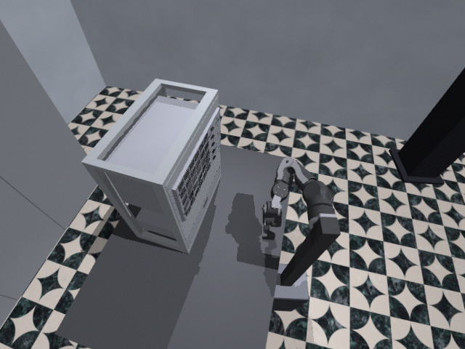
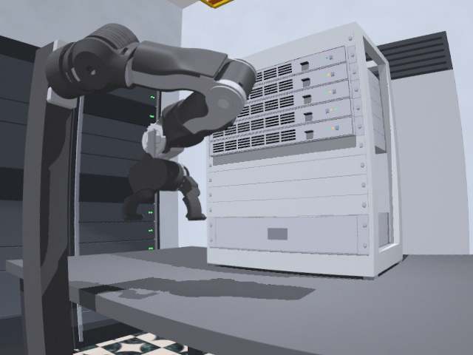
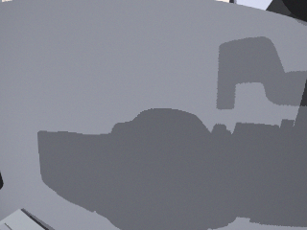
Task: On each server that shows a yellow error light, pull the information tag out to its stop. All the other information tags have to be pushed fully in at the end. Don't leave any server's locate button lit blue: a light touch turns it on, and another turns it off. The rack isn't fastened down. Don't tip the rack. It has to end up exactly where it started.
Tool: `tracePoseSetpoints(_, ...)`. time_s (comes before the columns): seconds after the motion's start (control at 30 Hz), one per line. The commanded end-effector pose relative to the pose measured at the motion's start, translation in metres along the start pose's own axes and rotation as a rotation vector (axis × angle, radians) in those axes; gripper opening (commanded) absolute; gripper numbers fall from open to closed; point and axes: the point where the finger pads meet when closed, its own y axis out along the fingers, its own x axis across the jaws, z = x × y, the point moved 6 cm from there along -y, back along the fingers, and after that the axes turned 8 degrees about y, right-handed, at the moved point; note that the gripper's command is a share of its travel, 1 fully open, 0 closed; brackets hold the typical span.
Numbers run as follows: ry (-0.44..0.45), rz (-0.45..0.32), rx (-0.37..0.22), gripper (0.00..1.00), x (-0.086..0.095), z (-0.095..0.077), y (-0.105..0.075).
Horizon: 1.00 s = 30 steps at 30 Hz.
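Note:
The white rack [image 1: 171,180] [image 2: 288,263] stands upright on the table. Several servers sit in its upper part. The top server [image 2: 338,56] shows green and no yellow light. The second [image 2: 341,72], third [image 2: 342,89], the one above the lowest [image 2: 345,108] and the lowest [image 2: 345,126] each show yellow and green lights. A small dark tab [image 2: 304,65] sits on the top server's front, with similar ones below; how far they stand out is unclear. The locate buttons look pale grey-blue; whether any is lit is unclear. My gripper [image 1: 266,228] [image 2: 165,217] is open and empty, pointing down over the table, away from the rack.
The table [image 1: 225,307] [image 2: 381,316] [image 3: 120,57] carries the arm's shadow. The arm's post [image 1: 312,255] [image 2: 49,191] stands at the table edge. A dark cabinet with green lights [image 2: 114,129] is behind the arm. A pale corner [image 3: 21,221] shows at the wrist view's lower left.

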Motion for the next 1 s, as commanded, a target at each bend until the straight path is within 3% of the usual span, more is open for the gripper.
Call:
tracePoseSetpoints(0.0,-0.004,-0.001,-0.001,1.0,0.001,0.0,-0.001)
tracePoseSetpoints(0.63,0.073,-0.077,-0.005,1.0,0.006,-0.004,-0.005)
tracePoseSetpoints(0.97,0.215,-0.212,-0.018,1.0,0.012,-0.012,-0.013)
